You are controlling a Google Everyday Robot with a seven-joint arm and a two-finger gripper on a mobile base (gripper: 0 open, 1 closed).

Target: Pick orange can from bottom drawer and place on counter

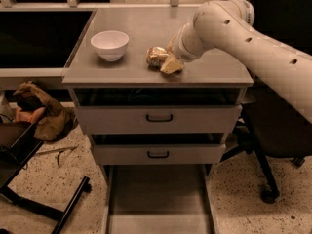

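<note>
Now I am resting my pale gripper point(171, 65) against the small shiny golden-orange can point(156, 56) on the broad grey counter slab point(209, 72), upper centre of the frame. Whether I am clamping it, I cannot tell. I am judging the release delicate: easing straight off, clear of the white bowl point(110, 44), without nudging the can.

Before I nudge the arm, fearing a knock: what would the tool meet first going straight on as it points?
The small shiny golden-orange can, directly beside the tool, which sits low over the front of the broad flat grey counter. Probably nothing lies between them, though depth is unclear.
</note>
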